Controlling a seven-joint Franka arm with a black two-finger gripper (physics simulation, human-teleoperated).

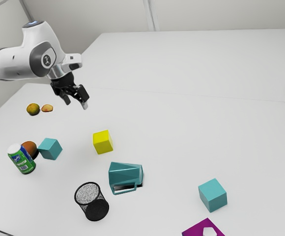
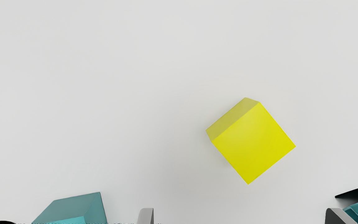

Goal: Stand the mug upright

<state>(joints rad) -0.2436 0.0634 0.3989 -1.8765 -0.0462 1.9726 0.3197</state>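
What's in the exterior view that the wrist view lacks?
Exterior, not wrist: mesh cup, purple item, right-hand teal cube, two small fruits, arm.
Wrist, not exterior: nothing I can identify; a black edge may be the can or brown fruit.
Both: yellow cube, other teal cube, mug, open gripper.

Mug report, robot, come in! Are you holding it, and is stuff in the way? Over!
Gripper open, empty, above the table. Mug lying on its side. Yellow block between them, possibly in the way. Over.
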